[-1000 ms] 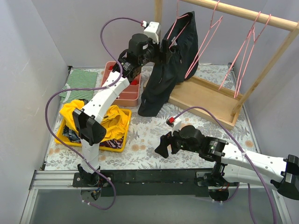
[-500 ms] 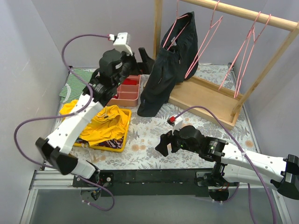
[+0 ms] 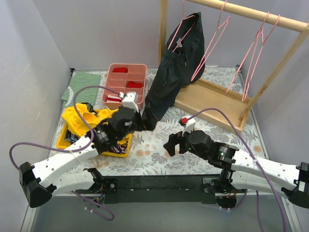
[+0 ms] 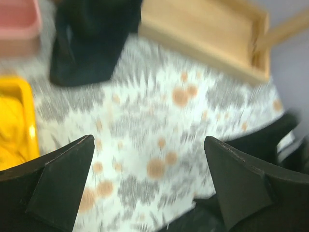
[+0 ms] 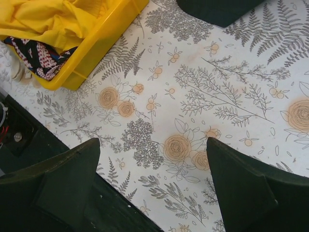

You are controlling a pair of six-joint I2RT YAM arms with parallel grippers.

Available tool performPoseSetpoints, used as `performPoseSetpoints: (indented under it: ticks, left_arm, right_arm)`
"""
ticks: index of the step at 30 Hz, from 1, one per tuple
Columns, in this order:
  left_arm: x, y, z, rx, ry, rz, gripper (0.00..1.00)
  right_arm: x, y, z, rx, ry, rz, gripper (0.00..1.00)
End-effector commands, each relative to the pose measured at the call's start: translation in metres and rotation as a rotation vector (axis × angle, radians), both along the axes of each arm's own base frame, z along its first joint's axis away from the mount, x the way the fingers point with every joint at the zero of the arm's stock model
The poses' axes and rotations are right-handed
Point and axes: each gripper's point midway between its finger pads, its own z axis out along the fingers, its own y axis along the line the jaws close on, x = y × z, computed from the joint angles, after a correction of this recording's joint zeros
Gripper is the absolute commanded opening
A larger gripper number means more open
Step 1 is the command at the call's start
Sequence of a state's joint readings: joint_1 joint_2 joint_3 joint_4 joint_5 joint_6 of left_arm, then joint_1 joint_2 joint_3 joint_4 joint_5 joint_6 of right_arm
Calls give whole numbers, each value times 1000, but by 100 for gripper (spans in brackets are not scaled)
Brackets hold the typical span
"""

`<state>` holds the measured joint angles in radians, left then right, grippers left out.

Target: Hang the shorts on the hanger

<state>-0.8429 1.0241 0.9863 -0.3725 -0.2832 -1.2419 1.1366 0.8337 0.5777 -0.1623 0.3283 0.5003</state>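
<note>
Shorts (image 3: 170, 72) draped on hanger (image 3: 176, 33), upper centre; placing looks done. Left gripper (image 3: 147, 120), right gripper (image 3: 171, 143) spread, empty, mid-frame. Next: park arms.

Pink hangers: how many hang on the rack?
4 on the rail: one hanger holding the shorts at left, second hanger beside it, third hanger and fourth hanger together further right. None seems hidden.
</note>
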Motion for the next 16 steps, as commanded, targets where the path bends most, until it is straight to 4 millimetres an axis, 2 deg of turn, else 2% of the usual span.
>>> performPoseSetpoints:
  ticks: [1, 2, 3, 4, 9, 13, 16]
  left_arm:
    - [-34, 1, -54, 36, 113, 59, 98]
    - [-39, 0, -57, 19, 124, 47, 98]
    - [-47, 0, -74, 37, 151, 30, 98]
    - [-51, -1, -79, 31, 165, 23, 98]
    - [-55, 13, -117, 128, 248, 88, 98]
    - [-58, 8, -122, 127, 266, 67, 98]
    - [-56, 7, -118, 118, 257, 73, 98]
  right_arm:
    - [12, -11, -1, 11, -5, -117, 99]
    - [12, -13, -4, 13, 3, -129, 98]
    - [13, -16, -10, 9, 6, -150, 99]
    - [13, -18, -13, 11, 11, -161, 99]
    - [13, -19, -23, 16, 50, -196, 99]
    - [13, -21, -25, 3, 59, -208, 99]
    - [12, -24, -27, 4, 70, -220, 99]
